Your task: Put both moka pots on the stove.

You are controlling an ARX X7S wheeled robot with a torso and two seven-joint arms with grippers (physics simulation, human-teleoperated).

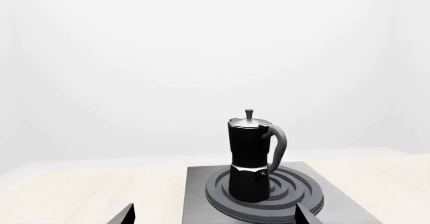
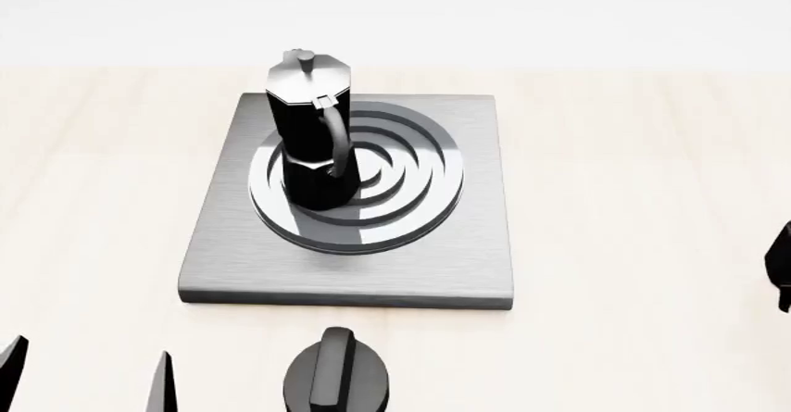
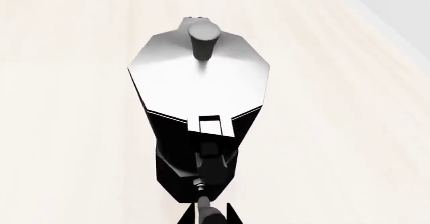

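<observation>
- Where the left wrist view looks along the pale wooden table (image 1: 80, 183), one moka pot (image 1: 250, 156) stands upright on the ring burner (image 1: 265, 191) of the stove (image 1: 201, 194), set toward one side of the rings, its curved handle (image 1: 277, 143) in profile. Two dark fingertips of the left gripper (image 1: 213, 216) show at the lower edge, one tip (image 1: 124, 216) and the other well apart, nothing between them: the claw is spread wide and empty, short of the stove.
- From the head view, that pot (image 2: 311, 130) sits on the left half of the burner (image 2: 395, 181), handle toward the camera, the right half of the rings bare. A squat black knob (image 2: 336, 380) with a ridge lies on the table (image 2: 643, 199) just in front of the stove (image 2: 476, 255). The left fingertips (image 2: 161, 389) show at the lower left, parted. A dark shape at the right edge is too cropped to name.
- Through the right wrist view, the second moka pot (image 3: 198, 88) stands on bare table (image 3: 60, 108), seen from above, silvery lid and top knob (image 3: 203, 35) facing the camera. Its handle (image 3: 211, 168) runs toward the lens and the right claw's tips show at the lower edge, closed around it.
</observation>
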